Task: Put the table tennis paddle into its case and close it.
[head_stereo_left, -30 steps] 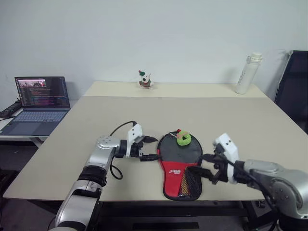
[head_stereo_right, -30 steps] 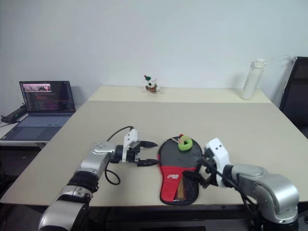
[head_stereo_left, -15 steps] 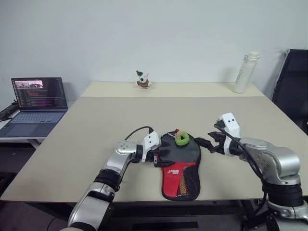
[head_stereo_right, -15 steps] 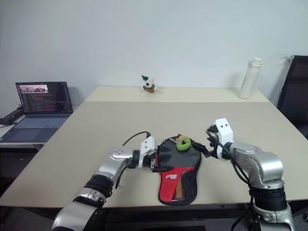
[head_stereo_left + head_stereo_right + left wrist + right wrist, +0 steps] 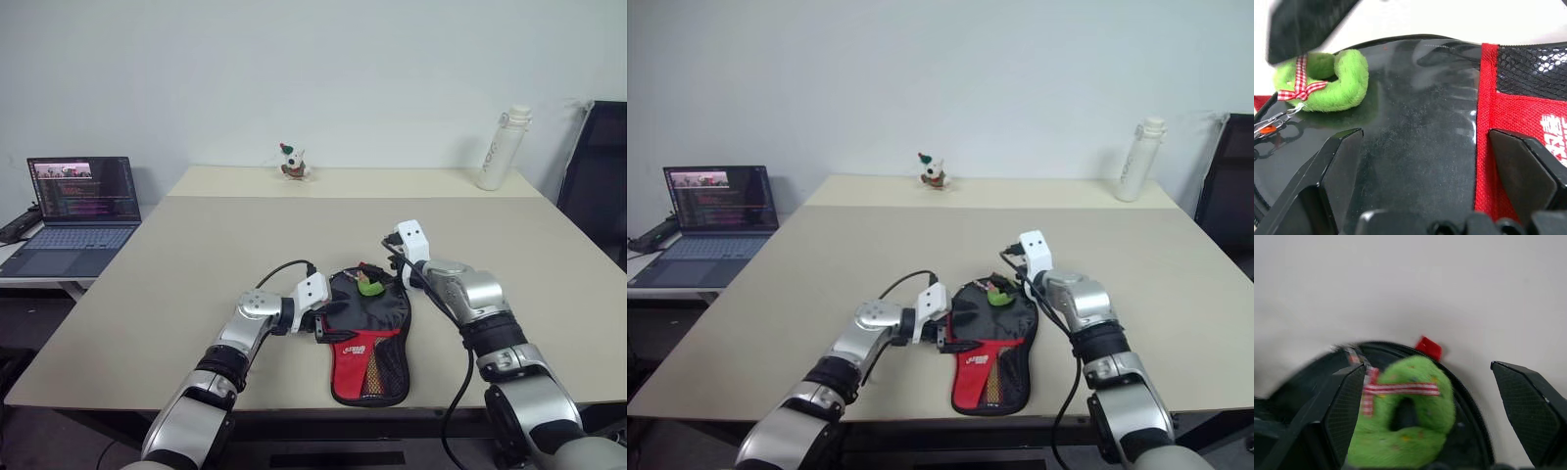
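In the left eye view, the soft black and red paddle-shaped fabric case is lying flat near the front edge of the wide beige counter. A small green plush ring charm with a checked ribbon is sitting on its far round end. The left claw is at the case's left edge with its two black fingers spread wide, holding nothing. The right claw is just beside the charm at the far end. The table tennis paddle could be inside the case; I cannot tell.

In the right eye view, there is lots of open counter to the left, to the right and far behind the case. The near edge is close to the red end, so a pull toward the robot could slide the case off. A white bottle, a little toy figure and an open laptop are standing well apart.

In the left wrist view, the fingers are standing wide over the shiny black top, with the red cloth and mesh pocket on one side. The case looks light and floppy, and the shiny part may be slippery. The zip edge seems the best place to pinch.

In the right wrist view, the right claw's fingers are wide apart around the green charm, not touching it. The charm looks squashy and light.
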